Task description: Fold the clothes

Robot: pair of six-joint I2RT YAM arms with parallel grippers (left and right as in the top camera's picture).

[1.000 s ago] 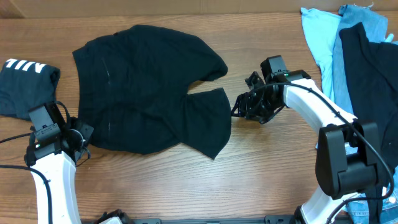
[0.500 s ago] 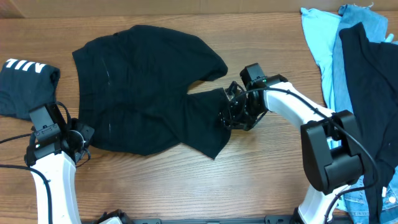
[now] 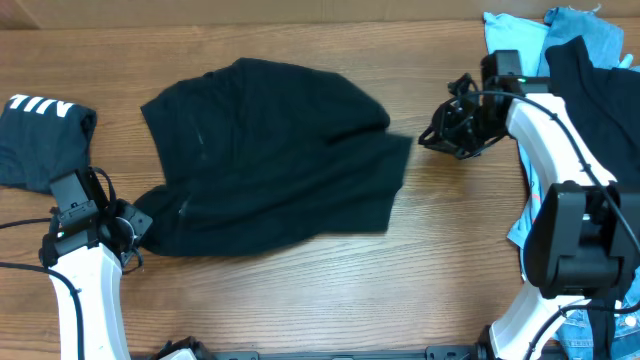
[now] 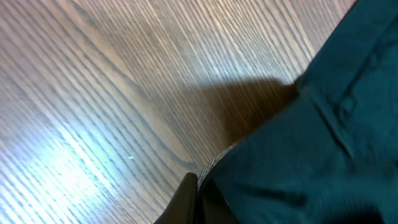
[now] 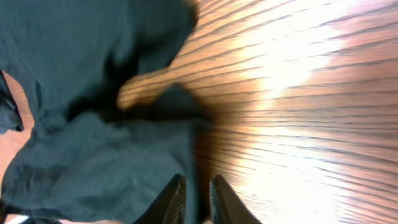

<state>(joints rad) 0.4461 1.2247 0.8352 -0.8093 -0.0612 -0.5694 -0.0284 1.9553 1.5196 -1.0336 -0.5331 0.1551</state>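
A plain black tee (image 3: 270,150) lies spread across the middle of the wooden table. My left gripper (image 3: 135,225) is shut on its lower-left corner; in the left wrist view the jaws (image 4: 198,186) pinch the stitched hem of the tee (image 4: 323,143). My right gripper (image 3: 428,140) is at the tee's right edge, with the sleeve stretched out toward it. In the right wrist view the narrow jaws (image 5: 196,186) are empty, with the edge of the fabric (image 5: 93,137) beside them. The neck label is not visible.
A folded black tee with white print (image 3: 40,140) lies at the far left. At the right edge is a pile with a light-blue piece (image 3: 515,60), a denim-blue piece (image 3: 590,25) and a black garment (image 3: 590,110). Bare wood lies along the front.
My right gripper went left to the lower sleeve flap, then swung right and back with it. The flap is unfolded and the tee has shifted right. The left arm barely moved.
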